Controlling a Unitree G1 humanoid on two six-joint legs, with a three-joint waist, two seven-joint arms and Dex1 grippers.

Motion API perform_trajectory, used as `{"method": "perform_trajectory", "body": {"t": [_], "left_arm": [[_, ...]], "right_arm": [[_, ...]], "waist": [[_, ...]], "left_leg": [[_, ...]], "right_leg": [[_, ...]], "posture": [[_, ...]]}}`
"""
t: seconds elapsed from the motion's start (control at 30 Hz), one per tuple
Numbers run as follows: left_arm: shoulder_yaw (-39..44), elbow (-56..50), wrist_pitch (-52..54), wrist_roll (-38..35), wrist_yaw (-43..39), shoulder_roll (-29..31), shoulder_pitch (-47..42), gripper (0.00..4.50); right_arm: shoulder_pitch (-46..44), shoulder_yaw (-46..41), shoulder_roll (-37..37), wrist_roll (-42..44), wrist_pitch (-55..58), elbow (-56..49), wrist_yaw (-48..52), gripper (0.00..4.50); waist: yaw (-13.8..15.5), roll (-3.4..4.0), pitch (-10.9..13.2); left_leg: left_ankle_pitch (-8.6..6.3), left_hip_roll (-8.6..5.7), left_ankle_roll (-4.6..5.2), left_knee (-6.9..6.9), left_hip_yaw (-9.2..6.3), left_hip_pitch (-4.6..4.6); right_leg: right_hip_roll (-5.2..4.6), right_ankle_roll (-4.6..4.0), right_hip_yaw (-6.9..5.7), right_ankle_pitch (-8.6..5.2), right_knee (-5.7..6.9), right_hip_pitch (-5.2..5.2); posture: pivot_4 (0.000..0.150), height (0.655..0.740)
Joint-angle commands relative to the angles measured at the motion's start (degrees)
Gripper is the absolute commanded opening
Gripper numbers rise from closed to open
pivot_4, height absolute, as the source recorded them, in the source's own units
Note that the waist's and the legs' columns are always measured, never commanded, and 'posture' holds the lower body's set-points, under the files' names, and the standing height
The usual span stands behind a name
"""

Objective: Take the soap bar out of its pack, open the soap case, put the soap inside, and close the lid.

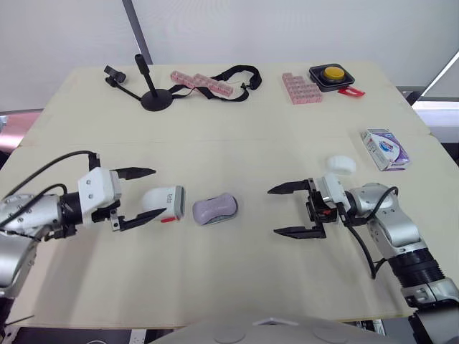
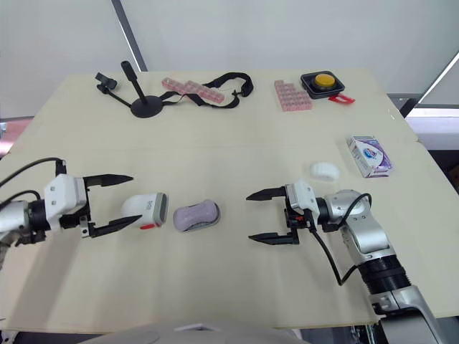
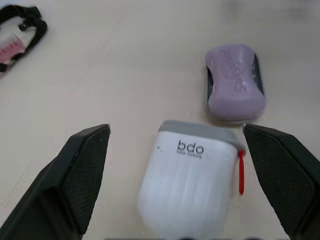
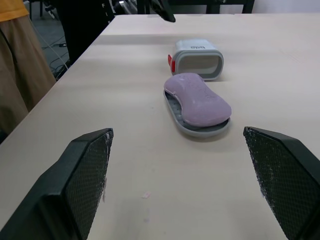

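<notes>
Soap bar (image 1: 215, 208) lying on grey case tray (image 4: 200, 131), mid-table. White case lid (image 1: 163, 202) at its 9 o'clock, just beyond and below wide-spread fingers of left gripper (image 1: 159, 193). Right gripper (image 1: 272, 211) at 3 o'clock, wide, empty. Soap pack (image 1: 385, 148) toward 2 o'clock.

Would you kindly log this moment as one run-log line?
soap bar on case tray | white lid off, lying just beyond and below open left end effector | right end effector open, empty | soap pack aside
</notes>
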Motion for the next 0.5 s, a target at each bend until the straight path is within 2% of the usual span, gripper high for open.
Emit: {"method": "perform_trajectory", "body": {"t": [0.03, 0.3, 0.5], "left_arm": [[-2.05, 2.40, 0.00, 1.58, -4.53, 2.57, -2.52, 4.50], [-11.59, 13.93, -2.09, 7.61, -12.66, 3.17, -17.63, 4.50], [-16.16, 19.37, -4.73, 10.85, -16.88, 2.37, -23.41, 4.50]], "right_arm": [[0.30, -1.47, -0.44, 1.39, 0.31, -3.12, -0.90, 4.45], [5.15, -2.92, -1.33, 2.58, -0.24, -6.20, -1.76, 4.45], [6.48, -5.89, -1.37, 2.67, -1.42, -3.95, -3.45, 4.45]], "waist": [[0.19, 0.00, 0.00], [0.69, -0.02, -0.01], [0.26, -0.02, -0.01]], "left_leg": [[0.00, -0.03, 0.00, 0.00, 0.00, 0.00], [0.01, -0.04, 0.01, 0.06, -0.02, -0.03], [0.01, -0.04, 0.01, 0.04, -0.02, -0.06]], "right_leg": [[-0.04, 0.00, -0.02, 0.00, 0.00, 0.00], [-0.13, 0.00, -0.10, 0.00, 0.07, 0.00], [-0.08, -0.02, -0.05, -0.01, 0.08, 0.00]], "posture": [[0.150, 0.7096], [0.150, 0.7096], [0.150, 0.7096]]}}
